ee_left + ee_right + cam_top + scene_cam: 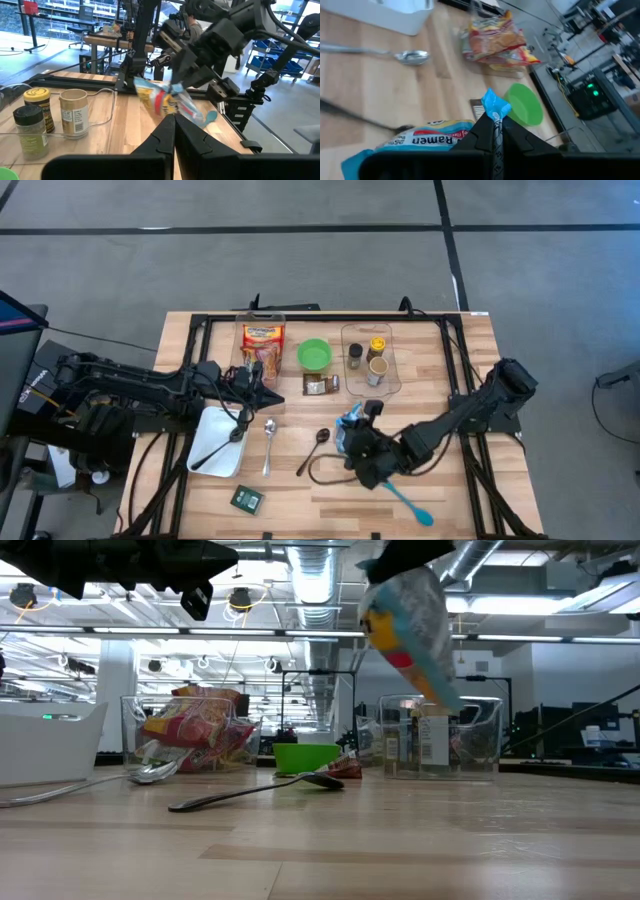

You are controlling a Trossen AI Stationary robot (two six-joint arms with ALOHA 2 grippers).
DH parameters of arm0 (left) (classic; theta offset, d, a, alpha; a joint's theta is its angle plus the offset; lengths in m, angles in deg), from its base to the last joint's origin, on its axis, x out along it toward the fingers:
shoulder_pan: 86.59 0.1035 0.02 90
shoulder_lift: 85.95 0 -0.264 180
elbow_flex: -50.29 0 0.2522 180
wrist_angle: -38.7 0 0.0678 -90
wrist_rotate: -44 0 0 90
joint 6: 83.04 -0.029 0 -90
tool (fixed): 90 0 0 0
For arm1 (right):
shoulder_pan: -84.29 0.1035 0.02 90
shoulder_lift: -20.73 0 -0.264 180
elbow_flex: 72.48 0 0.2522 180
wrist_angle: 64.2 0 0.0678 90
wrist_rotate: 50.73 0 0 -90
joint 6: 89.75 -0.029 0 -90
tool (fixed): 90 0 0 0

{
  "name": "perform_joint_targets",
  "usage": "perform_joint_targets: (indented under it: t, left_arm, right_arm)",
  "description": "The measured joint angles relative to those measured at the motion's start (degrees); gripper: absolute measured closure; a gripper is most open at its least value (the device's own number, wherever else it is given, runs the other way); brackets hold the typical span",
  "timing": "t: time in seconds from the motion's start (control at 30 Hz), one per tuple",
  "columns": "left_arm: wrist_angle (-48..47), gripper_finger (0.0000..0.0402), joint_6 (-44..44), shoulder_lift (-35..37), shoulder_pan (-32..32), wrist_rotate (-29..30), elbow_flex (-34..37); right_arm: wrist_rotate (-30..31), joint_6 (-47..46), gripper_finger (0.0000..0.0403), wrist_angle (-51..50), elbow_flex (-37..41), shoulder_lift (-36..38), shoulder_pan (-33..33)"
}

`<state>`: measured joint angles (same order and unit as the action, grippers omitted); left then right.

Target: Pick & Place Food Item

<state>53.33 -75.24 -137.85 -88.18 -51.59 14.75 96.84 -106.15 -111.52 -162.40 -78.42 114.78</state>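
Right now the right pincer is shut tight on the sealed blue edge of a ramen packet, with that crimped edge pinched between its dark fingers in the right wrist view. In the low view the ramen packet hangs clear of the tabletop, dangling tilted below the arm, well above the wood. From above, it sits over the middle of the tabletop, just beside a dark spoon and near a silver spoon. A teal spoon lies on the wood under the right arm, toward the near edge. The left pincer is closed with nothing in it, held above the tabletop just in front of a clear bin that holds a red and yellow snack bag. A white tray lies beneath the left arm, and a green bowl stands between the clear bin and a second clear bin with spice jars in it. A small brown packet rests just in front of the green bowl, and a small dark packet lies near the front edge.
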Motion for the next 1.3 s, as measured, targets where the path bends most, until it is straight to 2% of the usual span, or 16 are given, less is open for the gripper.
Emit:
perform_joint_targets:
  t: [0.4, 0.63, 0.93, 1.1, 1.2, 1.3]
  left_arm:
    - [-0.01, 0.0401, 0.01, 0.0, -0.01, 0.01, 0.01]
    - [0.01, 0.0401, 0.01, 0.0, 0.0, 0.0, 0.0]
    - [-0.01, 0.0401, 0.01, 0.0, -0.01, -0.01, 0.01]
    - [0.01, 0.0401, 0.0, 0.0, 0.0, -0.01, 0.01]
    - [0.01, 0.0401, 0.01, 0.0, 0.0, 0.0, 0.0]
    - [0.01, 0.0401, 0.02, 0.0, -0.02, 0.0, 0.0]
  right_arm:
    - [-0.02, 2.03, 0.0393, 0.48, -0.66, 0.0, -10.74]
    - [-1.57, 4.36, 0.0392, 4.58, -0.66, 0.0, -14.46]
    - [-15.71, 18.19, 0.0392, 13.47, -0.66, 0.0, -16.48]
    - [-28.69, 25.27, 0.0392, 17.24, -0.66, 0.0, -20.02]
    - [-35.25, 26.98, 0.0392, 17.89, -0.66, 0.0, -22.44]
    - [-37.87, 26.95, 0.0392, 17.47, -0.66, 0.0, -24.67]
